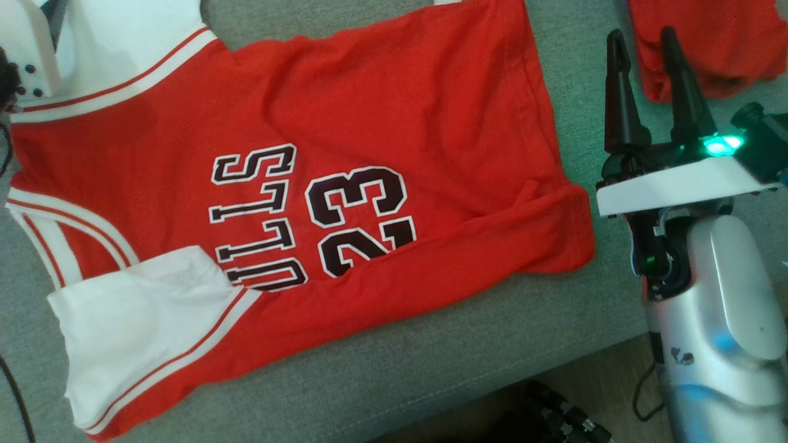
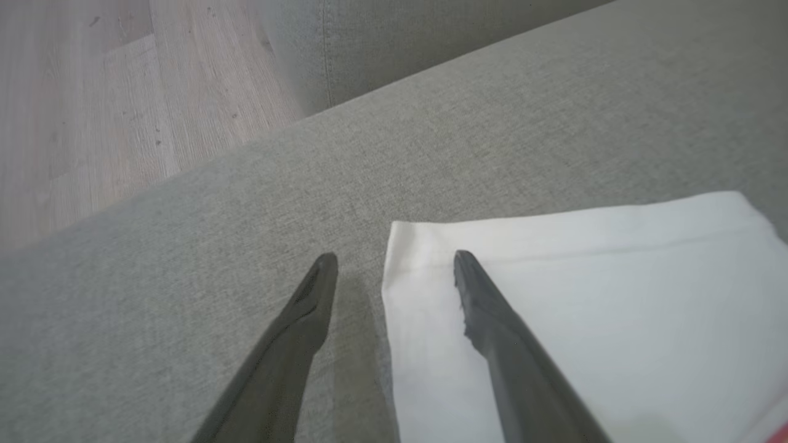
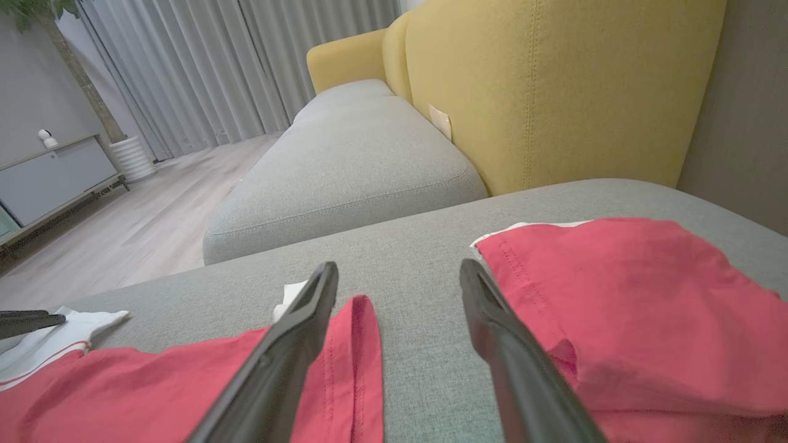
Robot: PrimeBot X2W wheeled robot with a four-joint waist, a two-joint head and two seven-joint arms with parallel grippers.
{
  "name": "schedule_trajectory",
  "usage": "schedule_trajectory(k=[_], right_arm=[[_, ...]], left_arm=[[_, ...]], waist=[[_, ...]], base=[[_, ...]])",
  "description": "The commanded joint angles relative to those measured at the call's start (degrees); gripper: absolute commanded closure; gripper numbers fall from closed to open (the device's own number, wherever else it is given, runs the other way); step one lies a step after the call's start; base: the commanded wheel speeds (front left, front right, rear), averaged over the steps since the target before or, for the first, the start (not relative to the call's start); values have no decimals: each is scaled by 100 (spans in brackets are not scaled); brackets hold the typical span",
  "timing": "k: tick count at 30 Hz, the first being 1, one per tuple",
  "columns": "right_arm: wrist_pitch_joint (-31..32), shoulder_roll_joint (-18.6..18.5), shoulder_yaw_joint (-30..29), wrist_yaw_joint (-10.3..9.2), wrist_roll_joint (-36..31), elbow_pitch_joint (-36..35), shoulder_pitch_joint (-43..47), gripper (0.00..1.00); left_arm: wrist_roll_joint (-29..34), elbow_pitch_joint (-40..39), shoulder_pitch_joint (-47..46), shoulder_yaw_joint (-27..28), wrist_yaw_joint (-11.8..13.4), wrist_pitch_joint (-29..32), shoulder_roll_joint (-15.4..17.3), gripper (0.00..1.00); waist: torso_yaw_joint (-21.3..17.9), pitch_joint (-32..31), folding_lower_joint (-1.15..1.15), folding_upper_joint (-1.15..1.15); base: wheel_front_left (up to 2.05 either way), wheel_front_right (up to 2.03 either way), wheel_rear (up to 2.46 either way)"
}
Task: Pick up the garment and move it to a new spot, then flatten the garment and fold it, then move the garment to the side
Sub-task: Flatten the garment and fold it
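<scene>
Jaws gape wide, both empty. At the garment, the left gripper straddles a sleeve edge; the right gripper hovers beside the hem.

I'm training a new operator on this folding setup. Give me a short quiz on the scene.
1. True or false: the jersey lies spread on the sofa.
2. The jersey's number is: A 32, B 23, C 45.
3. Fill in: the left gripper, fingers open, straddles the edge of the jersey's ___ sleeve.
Key: 1 true; 2 B; 3 white.
</scene>
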Motion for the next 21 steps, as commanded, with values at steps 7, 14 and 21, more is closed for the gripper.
schedule_trajectory(k=[7, 14, 21], right_arm=[[-67, -14, 99, -5, 41, -205, -122, 0], [-80, -14, 68, -5, 26, -181, -104, 0], [172, -14, 116, -5, -245, -140, -304, 0]], left_arm=[[-227, 181, -460, -164, 7, 2, 265, 0], [-764, 148, -485, -489, 7, 453, 227, 65], [-1113, -85, -498, -778, 7, 127, 112, 100]], waist=[[-106, 91, -1, 0], [-121, 127, -1, 0], [212, -85, -1, 0]], base=[[0, 0, 0], [0, 0, 0], [0, 0, 0]])
